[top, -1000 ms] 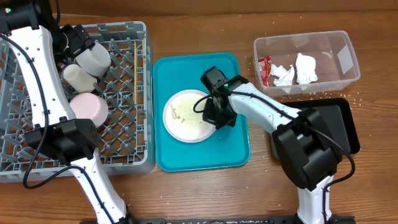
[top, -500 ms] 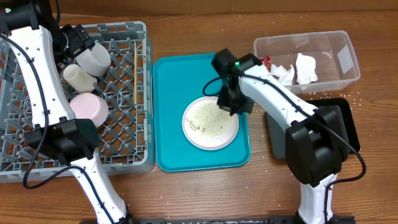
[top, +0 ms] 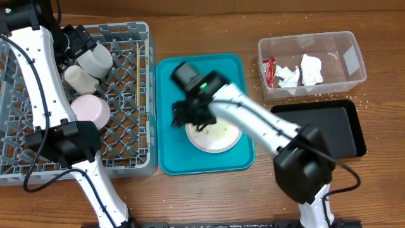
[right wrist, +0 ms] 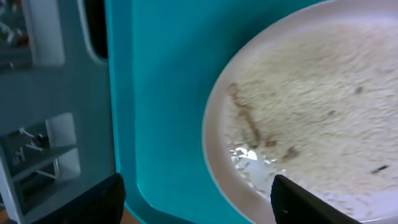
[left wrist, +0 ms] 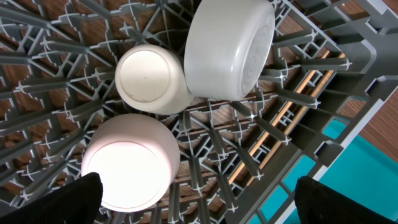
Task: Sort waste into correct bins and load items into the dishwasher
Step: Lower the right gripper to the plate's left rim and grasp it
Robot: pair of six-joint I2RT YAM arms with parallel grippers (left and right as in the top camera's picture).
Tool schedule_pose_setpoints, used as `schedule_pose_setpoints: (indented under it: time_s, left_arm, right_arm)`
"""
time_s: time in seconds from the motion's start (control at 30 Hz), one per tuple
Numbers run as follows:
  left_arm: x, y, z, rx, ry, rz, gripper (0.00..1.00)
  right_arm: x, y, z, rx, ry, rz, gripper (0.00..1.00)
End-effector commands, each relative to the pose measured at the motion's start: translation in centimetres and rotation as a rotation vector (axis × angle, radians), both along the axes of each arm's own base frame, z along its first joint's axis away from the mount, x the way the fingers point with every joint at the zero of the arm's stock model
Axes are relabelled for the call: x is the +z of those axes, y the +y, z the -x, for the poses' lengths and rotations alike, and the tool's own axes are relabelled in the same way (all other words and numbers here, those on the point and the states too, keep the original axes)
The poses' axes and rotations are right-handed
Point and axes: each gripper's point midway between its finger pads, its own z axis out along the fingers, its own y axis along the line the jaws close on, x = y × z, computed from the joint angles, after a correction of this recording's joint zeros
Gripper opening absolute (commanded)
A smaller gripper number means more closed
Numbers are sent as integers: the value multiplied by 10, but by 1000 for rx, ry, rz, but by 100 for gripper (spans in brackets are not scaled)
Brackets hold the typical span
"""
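One plate, white and round, is laid flat on the teal tray, toward its right side. Its face is filmed with pale tan residue and marked by brown streaks and specks; the rim is plain. Its left edge is overhung by the right claw, whose fingers are spread wide with nothing gripped. Two cups and one bowl are set in the grey rack at left, with chopsticks laid along its right side. The left claw is held wide above them, empty. Napkins and a wrapper are contained in the clear tub, far right.
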Motion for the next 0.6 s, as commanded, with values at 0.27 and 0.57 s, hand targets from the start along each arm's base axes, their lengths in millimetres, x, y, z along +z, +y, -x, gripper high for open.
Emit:
schedule_pose_setpoints:
  time_s: [0.27,0.57]
  left_arm:
    - [17,-1,3,18,-42,-3,100]
    - [17,-1,3,18,-42,-3,100]
  right_arm:
    - [-41,10,2,-53,-171,220,62]
    - [-74,9,9,-65,-118,269,35]
